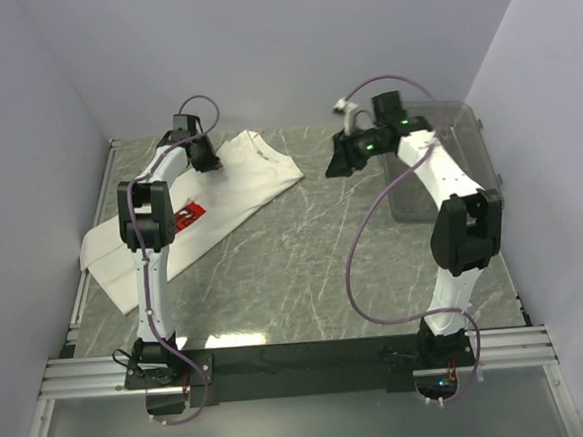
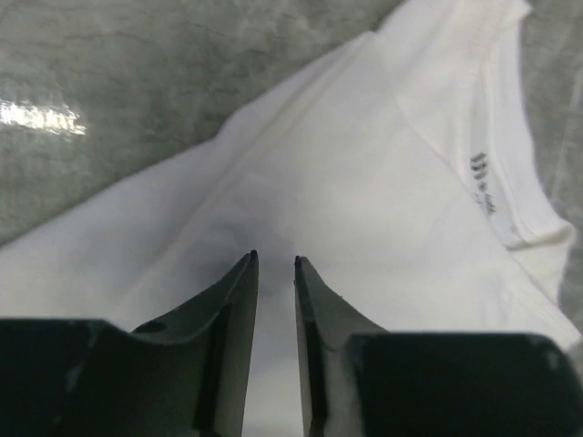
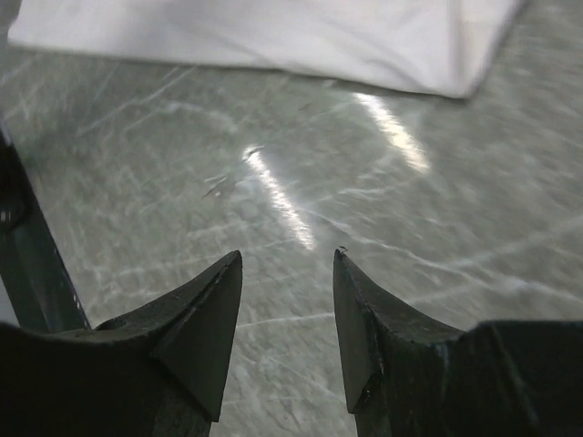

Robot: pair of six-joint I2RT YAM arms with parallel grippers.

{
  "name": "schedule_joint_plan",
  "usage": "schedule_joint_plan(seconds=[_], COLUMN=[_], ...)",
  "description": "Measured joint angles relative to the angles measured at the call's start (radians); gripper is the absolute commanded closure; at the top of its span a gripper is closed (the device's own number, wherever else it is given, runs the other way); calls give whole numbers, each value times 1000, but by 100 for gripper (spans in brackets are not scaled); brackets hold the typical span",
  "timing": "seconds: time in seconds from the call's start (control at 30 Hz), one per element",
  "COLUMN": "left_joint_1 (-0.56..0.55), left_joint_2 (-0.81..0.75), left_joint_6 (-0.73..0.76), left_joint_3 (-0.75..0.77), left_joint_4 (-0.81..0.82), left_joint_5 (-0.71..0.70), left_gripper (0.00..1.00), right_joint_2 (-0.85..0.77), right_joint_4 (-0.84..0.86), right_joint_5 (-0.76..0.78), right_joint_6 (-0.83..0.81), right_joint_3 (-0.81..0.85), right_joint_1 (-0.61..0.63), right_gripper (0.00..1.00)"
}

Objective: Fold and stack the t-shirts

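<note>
**tablewatcher:** ok so where was the t-shirt at that point, and what were your grippers doing?

**me:** the t-shirt [image 1: 240, 187] was lying on the table [image 1: 304, 267], out around 10 o'clock from the middle on the top cam. It was stretched out as a long slanted strip, with the collar end up toward 12 and the other end down toward 8. The red print [image 1: 190, 215] was face up, peeking out right beside my left arm.

My left gripper [image 2: 274, 261] was over the collar end. The jaws were only a crack apart and I couldn't see anything pinched between them, just white cloth under the tips. Honestly couldn't tell if the tips were actually touching the fabric. The neck label [image 2: 483, 182] sat at about 2 o'clock from my fingertips on the wrist cam.

**tablewatcher:** and the right one?

**me:** my right gripper [image 3: 288, 255] was spread about halfway and had nothing in it. It hung over bare greenish marble-look tabletop, off at 3 o'clock from the shirt and clear of it. On its wrist cam a corner of the shirt showed up at 1 o'clock. The clear bin [image 1: 464, 129] was at about 2 o'clock on the table, on the far side of my right arm.
</note>
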Motion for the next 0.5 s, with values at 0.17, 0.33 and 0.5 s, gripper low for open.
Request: schedule_joint_plan(seconds=[0.17, 0.33, 0.5], left_joint_1=[-5, -4, 16], left_joint_2=[-126, -470, -924], left_joint_6=[19, 82, 74], left_joint_3=[-82, -257, -485], left_joint_4=[22, 71, 151], left_joint_5=[32, -67, -220], left_gripper=[53, 26, 9], right_joint_2=[82, 222, 343], right_joint_4=[-61, -70, -2], right_joint_5=[23, 5, 76], right_joint_6=[-119, -70, 126], right_joint_3=[24, 129, 234], right_joint_1=[222, 407, 532], right_gripper=[48, 50, 52])
